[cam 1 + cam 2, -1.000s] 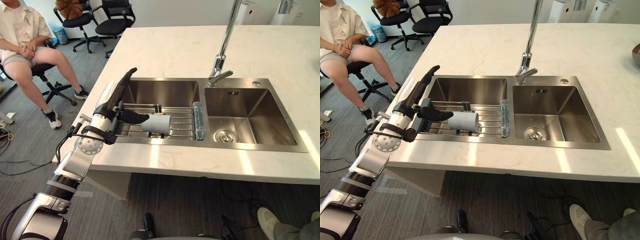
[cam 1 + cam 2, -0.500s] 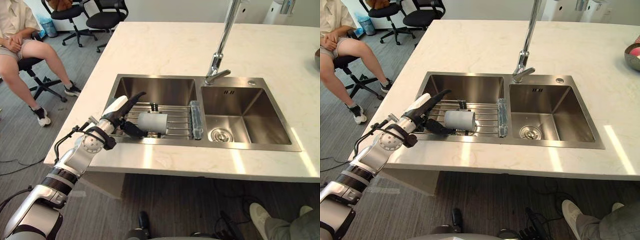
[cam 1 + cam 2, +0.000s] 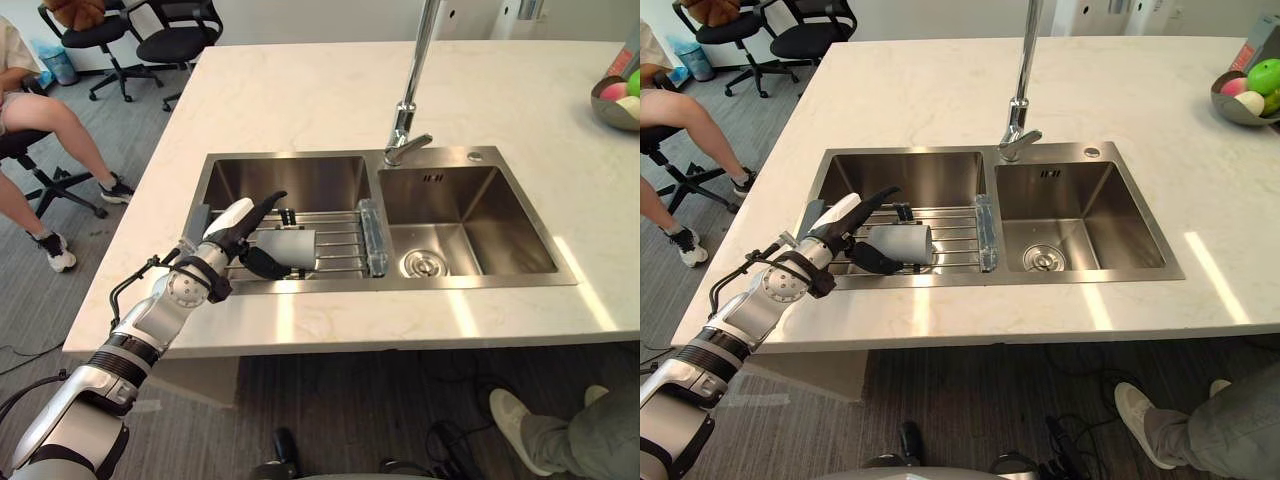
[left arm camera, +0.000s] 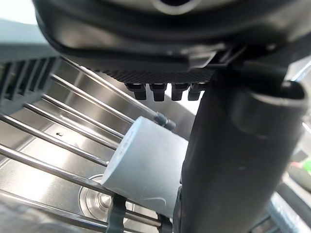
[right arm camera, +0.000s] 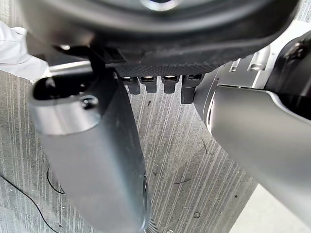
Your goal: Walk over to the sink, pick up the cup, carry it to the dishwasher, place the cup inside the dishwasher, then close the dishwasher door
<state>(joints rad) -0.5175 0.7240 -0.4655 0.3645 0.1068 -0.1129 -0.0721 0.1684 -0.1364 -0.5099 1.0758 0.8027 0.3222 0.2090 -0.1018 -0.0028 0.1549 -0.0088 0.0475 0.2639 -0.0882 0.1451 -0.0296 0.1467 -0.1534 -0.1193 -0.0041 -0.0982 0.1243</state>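
Bracketing cup (image 3: 290, 247) on rack (image 3: 345, 240): left hand (image 3: 228, 225), uncurled.

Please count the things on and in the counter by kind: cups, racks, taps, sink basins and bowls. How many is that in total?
Cup: 1
Rack: 1
Tap: 1
Sink basins: 2
Fruit bowl: 1
Total: 6

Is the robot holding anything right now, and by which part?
Nothing yet. Left hand open, fingers over, thumb beside the cup lying on the rack; right hand empty.
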